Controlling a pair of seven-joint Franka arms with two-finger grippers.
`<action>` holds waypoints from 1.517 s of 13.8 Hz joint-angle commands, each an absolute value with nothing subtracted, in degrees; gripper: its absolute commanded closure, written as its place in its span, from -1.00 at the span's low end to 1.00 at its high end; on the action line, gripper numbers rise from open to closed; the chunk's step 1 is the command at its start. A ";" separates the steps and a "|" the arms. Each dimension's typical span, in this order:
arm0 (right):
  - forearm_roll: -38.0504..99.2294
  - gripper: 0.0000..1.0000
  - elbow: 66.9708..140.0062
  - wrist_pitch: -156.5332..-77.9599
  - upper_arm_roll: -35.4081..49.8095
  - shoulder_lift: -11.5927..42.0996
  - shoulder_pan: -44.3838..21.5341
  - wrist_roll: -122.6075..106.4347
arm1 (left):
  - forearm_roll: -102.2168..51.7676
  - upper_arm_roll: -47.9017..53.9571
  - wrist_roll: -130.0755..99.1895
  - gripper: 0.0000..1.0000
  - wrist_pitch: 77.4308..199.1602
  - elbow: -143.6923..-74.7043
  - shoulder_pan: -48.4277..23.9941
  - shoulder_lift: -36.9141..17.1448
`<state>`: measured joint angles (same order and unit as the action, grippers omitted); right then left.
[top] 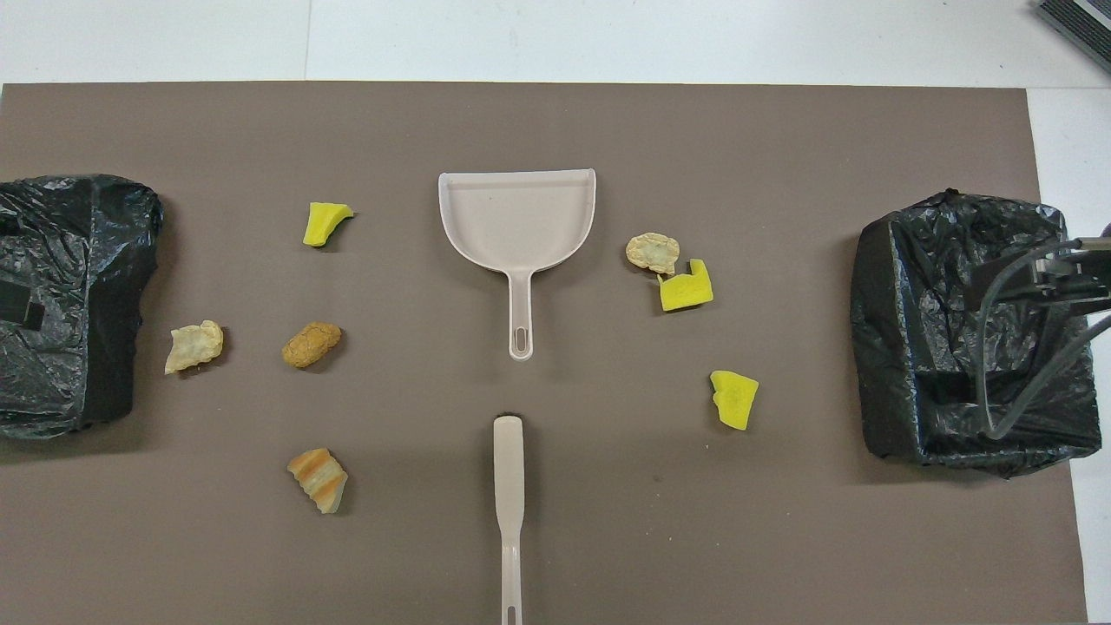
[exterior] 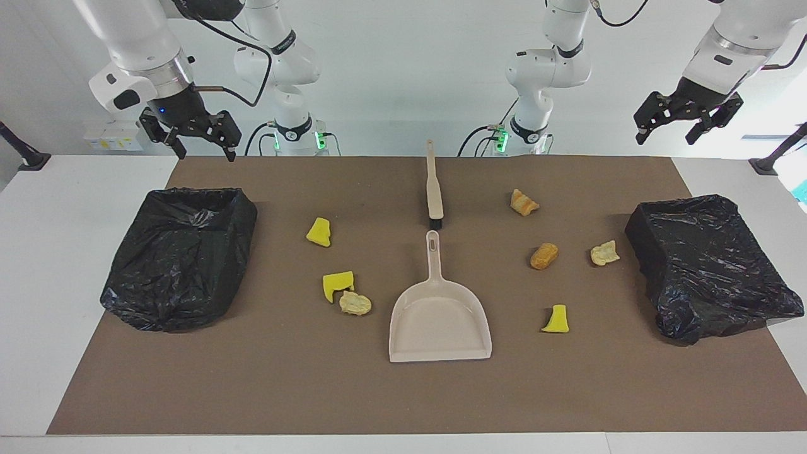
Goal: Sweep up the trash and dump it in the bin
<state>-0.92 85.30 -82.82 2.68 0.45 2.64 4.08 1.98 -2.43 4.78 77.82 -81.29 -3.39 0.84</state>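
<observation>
White table [exterior: 38, 265] covered by a brown mat [exterior: 403, 391]. On the mat: centre, beige dustpan [exterior: 439, 325] and brush [exterior: 434, 189]; seven trash scraps [exterior: 319, 232] scattered; black-lined bins [exterior: 183, 255] at both edges.

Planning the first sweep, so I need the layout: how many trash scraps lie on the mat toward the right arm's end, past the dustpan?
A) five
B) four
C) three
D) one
C. Two yellow chunks and one pale bread-like lump lie between the dustpan and the right arm's bin; the other four scraps lie toward the left arm's end.
</observation>
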 commanded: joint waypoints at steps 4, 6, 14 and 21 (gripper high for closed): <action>-0.53 -1.00 86.66 -83.50 2.90 -0.79 3.08 3.52 | 2.02 -2.37 4.39 -1.00 77.17 -81.04 -3.25 1.23; -0.53 -1.00 86.66 -83.58 2.90 -0.79 3.08 3.52 | 2.11 -2.37 4.39 -1.00 77.17 -81.04 -3.25 1.23; -0.53 -1.00 86.84 -83.67 2.90 -0.88 2.99 3.34 | 2.29 -2.81 4.39 -1.00 72.77 -82.27 -2.29 2.72; -0.35 -1.00 88.32 -84.02 2.99 -1.75 2.73 3.86 | 1.67 -2.20 4.66 -1.00 78.22 -82.35 -3.16 2.28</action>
